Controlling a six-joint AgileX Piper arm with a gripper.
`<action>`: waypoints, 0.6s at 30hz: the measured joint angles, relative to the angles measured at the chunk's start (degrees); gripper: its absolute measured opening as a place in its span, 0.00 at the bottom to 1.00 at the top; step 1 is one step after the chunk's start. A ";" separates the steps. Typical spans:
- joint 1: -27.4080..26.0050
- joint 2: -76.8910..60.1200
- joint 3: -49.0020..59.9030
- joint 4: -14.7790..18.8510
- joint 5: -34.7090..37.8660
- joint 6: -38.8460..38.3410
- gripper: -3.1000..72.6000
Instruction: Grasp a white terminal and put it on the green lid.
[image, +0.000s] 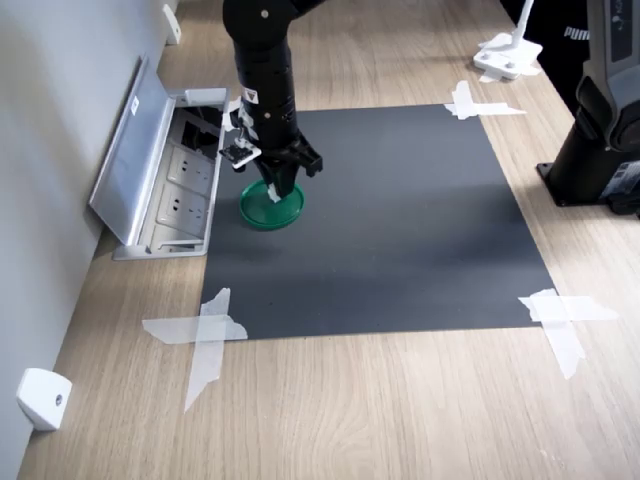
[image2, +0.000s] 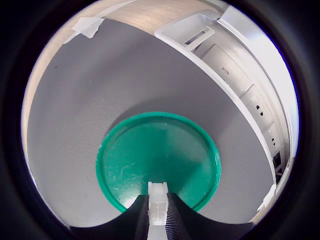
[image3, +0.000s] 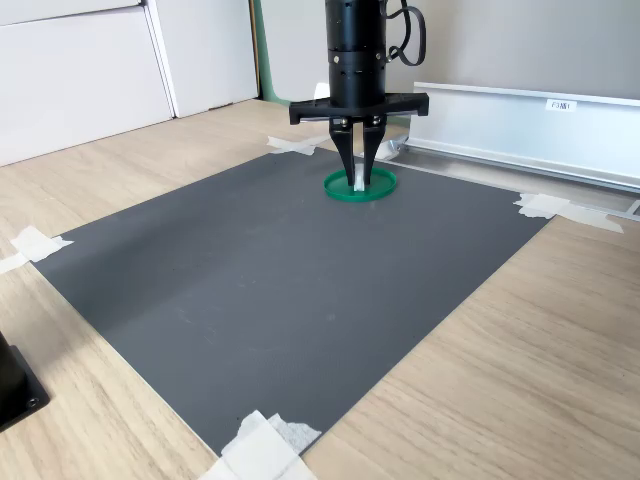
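White terminal is a tiny blocky plastic bit, pinched between the two black ribbed fingers of the gripper, which is clamped shut on it and pointing straight down. It hangs right over the green lid, near the rim; whether it's actually touching the disc I can't tell. That lid is one flat round dark-green plastic disc with a low raised rim and a few pale scuffs on its face. It sits on a matte dark-grey mat, close to the edge beside the open metal socket box. The mat is stuck to the light woodgrain table with four crossed patches of white tape, one per corner. One white wedge piece sits off on the first exterior view's lower left.
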 joint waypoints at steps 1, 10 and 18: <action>0.00 0.00 0.00 0.05 0.10 -0.15 0.19; 1.92 -0.20 0.00 -0.68 0.58 -0.63 0.75; 1.98 -8.41 0.01 -1.38 -0.96 2.99 0.97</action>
